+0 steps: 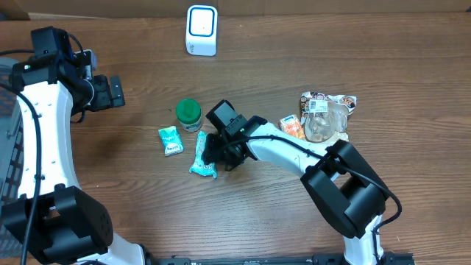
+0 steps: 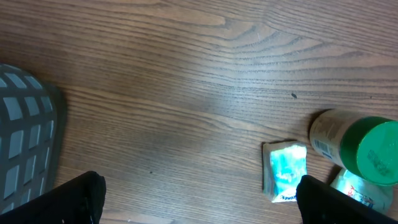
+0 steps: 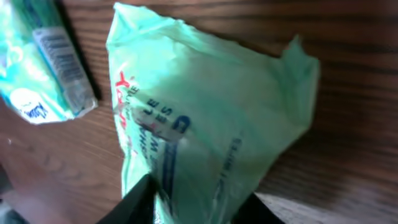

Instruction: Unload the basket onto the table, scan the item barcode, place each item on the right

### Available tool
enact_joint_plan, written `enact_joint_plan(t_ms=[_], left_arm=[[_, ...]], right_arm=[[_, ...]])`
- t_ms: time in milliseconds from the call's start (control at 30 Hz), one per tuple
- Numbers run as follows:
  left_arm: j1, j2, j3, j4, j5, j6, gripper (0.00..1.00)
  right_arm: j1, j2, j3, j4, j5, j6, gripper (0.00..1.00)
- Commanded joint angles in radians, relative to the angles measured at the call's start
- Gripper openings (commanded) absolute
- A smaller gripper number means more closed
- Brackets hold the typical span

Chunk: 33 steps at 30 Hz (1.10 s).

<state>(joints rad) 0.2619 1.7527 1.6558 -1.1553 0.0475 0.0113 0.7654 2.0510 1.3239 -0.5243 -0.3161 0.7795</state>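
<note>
The right jaws stand narrow on the green packet, seemingly pinching its loose wrapper where it lies on the table near the green-capped bottle; the left jaws gape wide, holding nothing; a pinch on slack film may slip on lifting, or crumple the barcode so the white scanner cannot read it.

scanner: far middle of the table, well apart from everything else
bottle: mid-table, left of centre
small packet: just beside the bottle, nearer and leftward
pouch: just right of the small packet, under the right tool
carton: right side, just beside the bags on its right
basket: left edge
left tool: far left, well apart from the bottle
</note>
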Motion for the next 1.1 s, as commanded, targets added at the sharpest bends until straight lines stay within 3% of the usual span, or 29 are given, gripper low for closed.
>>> enact_joint_plan(t_ms=[0, 100, 167, 233, 333, 400, 433, 500, 600, 800, 833, 1000, 1033, 1067], left_arm=[[0.000, 0.000, 0.016, 0.001, 0.001, 0.023, 1.00], [0.000, 0.000, 0.016, 0.001, 0.001, 0.023, 1.00], [0.000, 0.000, 0.016, 0.001, 0.001, 0.023, 1.00], [0.000, 0.000, 0.016, 0.001, 0.001, 0.023, 1.00], [0.000, 0.000, 0.016, 0.001, 0.001, 0.023, 1.00], [0.000, 0.000, 0.016, 0.001, 0.001, 0.023, 1.00], [0.000, 0.000, 0.016, 0.001, 0.001, 0.023, 1.00], [0.000, 0.000, 0.016, 0.001, 0.001, 0.023, 1.00], [0.000, 0.000, 0.016, 0.001, 0.001, 0.023, 1.00], [0.000, 0.000, 0.016, 0.001, 0.001, 0.023, 1.00], [0.000, 0.000, 0.016, 0.001, 0.001, 0.023, 1.00], [0.000, 0.000, 0.016, 0.001, 0.001, 0.023, 1.00], [0.000, 0.000, 0.016, 0.001, 0.001, 0.023, 1.00], [0.000, 0.000, 0.016, 0.001, 0.001, 0.023, 1.00]], right_arm=[[-0.016, 0.031, 0.001, -0.026, 0.023, 0.004, 0.06], [-0.056, -0.004, 0.033, -0.113, 0.026, -0.086, 0.04], [-0.085, -0.092, 0.089, -0.222, 0.066, -0.280, 0.04], [-0.083, -0.170, 0.169, -0.385, 0.365, -0.375, 0.04], [-0.061, -0.175, 0.188, -0.511, 0.744, -0.392, 0.04], [-0.058, -0.171, 0.172, -0.530, 0.961, -0.401, 0.04], [-0.058, -0.161, 0.172, -0.525, 1.048, -0.484, 0.04], [-0.058, -0.124, 0.172, -0.502, 1.065, -0.785, 0.04], [-0.059, -0.049, 0.172, -0.345, 1.231, -0.851, 0.04], [-0.056, 0.071, 0.172, -0.314, 1.228, -0.961, 0.04], [-0.028, 0.079, 0.172, -0.314, 1.183, -0.966, 0.20], [0.052, 0.079, 0.172, -0.361, 0.870, -0.968, 0.51], [0.074, 0.079, 0.172, -0.379, 0.796, -0.966, 0.65], [0.079, 0.078, 0.181, -0.395, 0.764, -0.942, 0.70]])
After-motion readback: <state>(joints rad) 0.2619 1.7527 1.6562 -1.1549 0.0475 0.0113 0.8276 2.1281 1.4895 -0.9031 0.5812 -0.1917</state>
